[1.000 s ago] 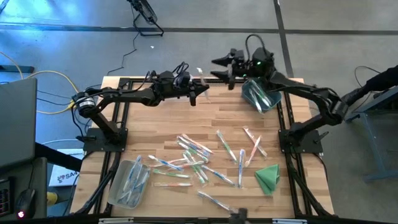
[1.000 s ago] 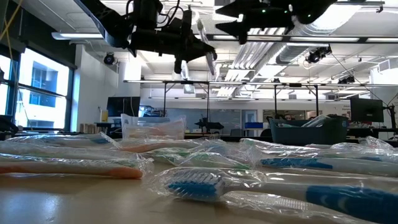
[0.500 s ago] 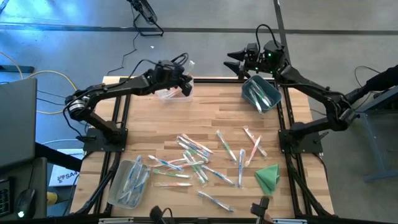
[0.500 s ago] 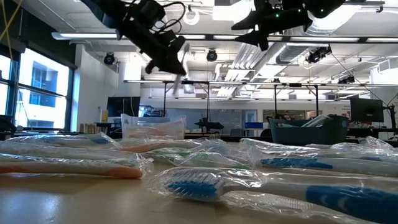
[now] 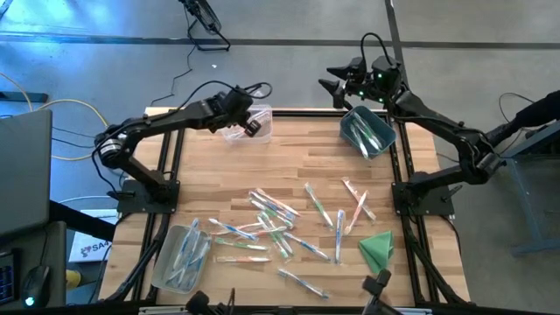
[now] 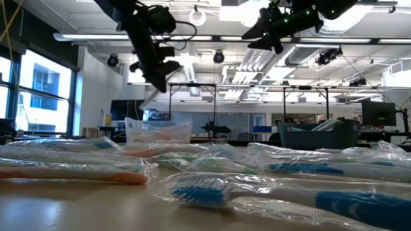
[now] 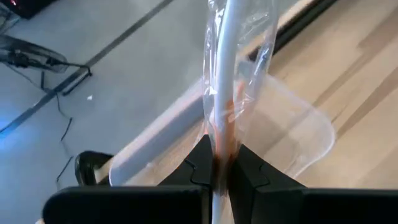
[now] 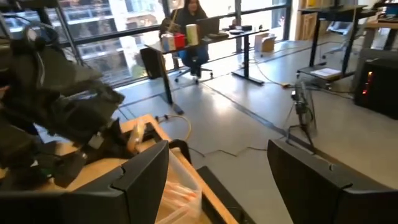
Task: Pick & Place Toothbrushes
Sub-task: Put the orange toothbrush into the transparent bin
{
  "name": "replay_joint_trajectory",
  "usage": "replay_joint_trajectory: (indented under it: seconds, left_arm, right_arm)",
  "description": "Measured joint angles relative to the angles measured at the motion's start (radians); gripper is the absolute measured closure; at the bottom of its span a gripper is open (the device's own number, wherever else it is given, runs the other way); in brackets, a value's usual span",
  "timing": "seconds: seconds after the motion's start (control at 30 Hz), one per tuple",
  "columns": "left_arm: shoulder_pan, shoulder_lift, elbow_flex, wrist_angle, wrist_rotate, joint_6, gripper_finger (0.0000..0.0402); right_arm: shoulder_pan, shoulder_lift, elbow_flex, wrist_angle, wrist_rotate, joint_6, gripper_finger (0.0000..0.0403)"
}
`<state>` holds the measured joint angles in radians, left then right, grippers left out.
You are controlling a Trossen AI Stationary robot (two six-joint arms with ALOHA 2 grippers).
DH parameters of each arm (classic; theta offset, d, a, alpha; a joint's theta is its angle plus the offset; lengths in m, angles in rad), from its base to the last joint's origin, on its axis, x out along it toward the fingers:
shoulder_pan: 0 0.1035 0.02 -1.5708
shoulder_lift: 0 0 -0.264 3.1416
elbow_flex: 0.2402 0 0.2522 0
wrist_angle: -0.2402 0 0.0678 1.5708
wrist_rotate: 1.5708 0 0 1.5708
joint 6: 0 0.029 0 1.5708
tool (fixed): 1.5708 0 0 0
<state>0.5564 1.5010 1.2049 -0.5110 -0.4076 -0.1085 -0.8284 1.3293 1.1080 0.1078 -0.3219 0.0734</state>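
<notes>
Several wrapped toothbrushes lie loose on the middle of the wooden table. My left gripper hangs tipped downward over a clear bin at the far edge. It is shut on a wrapped toothbrush with a white handle and an orange accent. My right gripper stands open and empty above the far edge, beside a blue bin that holds toothbrushes. In the right wrist view its two fingers frame mostly floor and part of the clear bin, with my left arm off to the left. My left gripper pinches the wrapped toothbrush's handle between its two fingers, wrapper included. The fingers slant downward from the table's left side. The toothbrush sticks out past the fingertips and is lifted clear above the clear bin.
A second clear bin with toothbrushes sits at the near left corner. A folded green cloth lies at the near right. Bare wood lies between the far bins and the pile. In the low view, wrapped toothbrushes fill the foreground.
My left gripper has swung from the middle of the far edge toward the table's left and tipped downward over the clear bin, carrying the toothbrush. My right gripper has drawn back toward the table's right and far edge, away from the left one.
</notes>
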Motion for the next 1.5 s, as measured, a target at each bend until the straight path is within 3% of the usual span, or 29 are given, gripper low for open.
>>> replay_joint_trajectory:
  seconds: [0.67, 1.13, 1.5]
  left_arm:
    - [0.018, 0.186, 0.0, 0.018, -0.035, 0.075, 0.0388]
    - [0.068, 0.204, -0.001, 0.041, -0.023, 0.078, 0.0378]
    - [0.065, 0.204, -0.001, 0.038, -0.006, 0.119, 0.028]
  right_arm:
    - [0.0, 0.0, 0.0, 0.0, 0.062, -0.027, 0.0138]
    - [0.001, 0.0, 0.0, 0.0, 0.062, -0.027, 0.0138]
    - [0.0, 0.0, 0.0, 0.0, 0.06, -0.027, 0.0138]
